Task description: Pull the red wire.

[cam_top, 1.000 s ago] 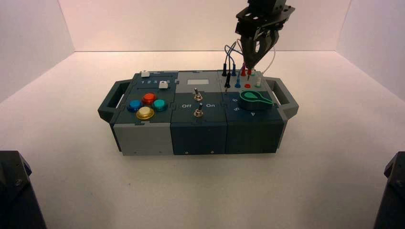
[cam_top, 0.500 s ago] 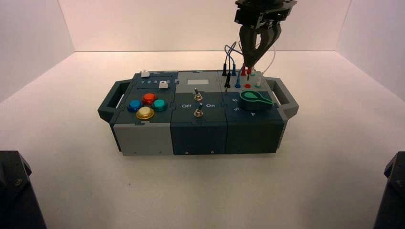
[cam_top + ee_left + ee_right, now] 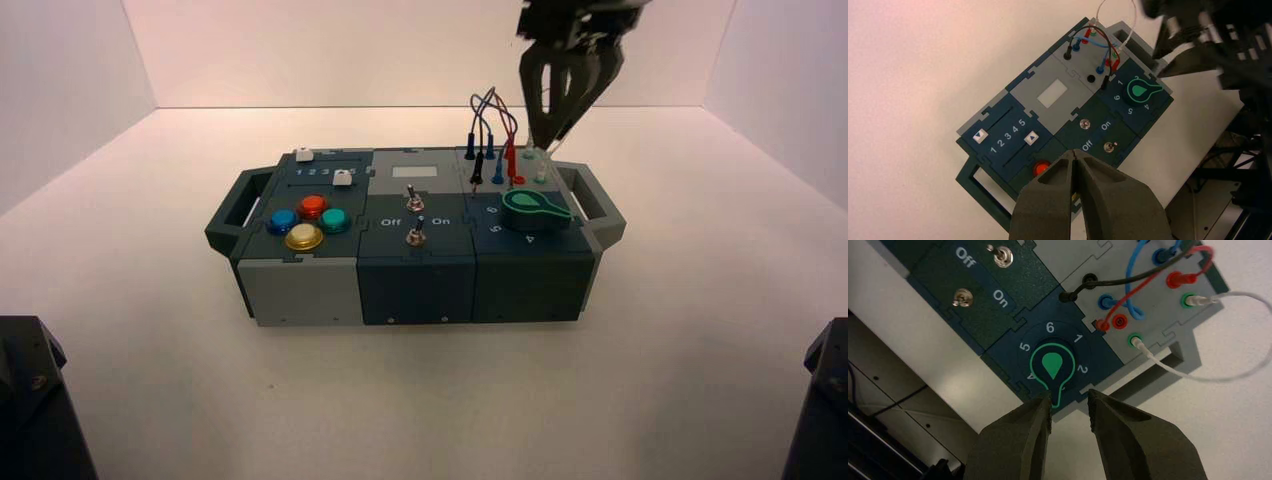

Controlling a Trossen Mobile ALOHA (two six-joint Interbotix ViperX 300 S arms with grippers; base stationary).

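Red wire lies among one blue, one black and one white lead beside the green knob, under the right gripper, narrowly parted and empty.

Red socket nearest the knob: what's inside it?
Nothing visible: the red socket looks empty, with the red wire's loose plug lying beside it. Its other plug sits seated farther back, hiding that hole.

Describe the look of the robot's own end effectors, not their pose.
The right end effector has two thick, dark grey, wedge-shaped fingers with matte, faintly speckled surfaces. The left end effector has matching tapered fingers. From above, the right one's black, angular frame shows.
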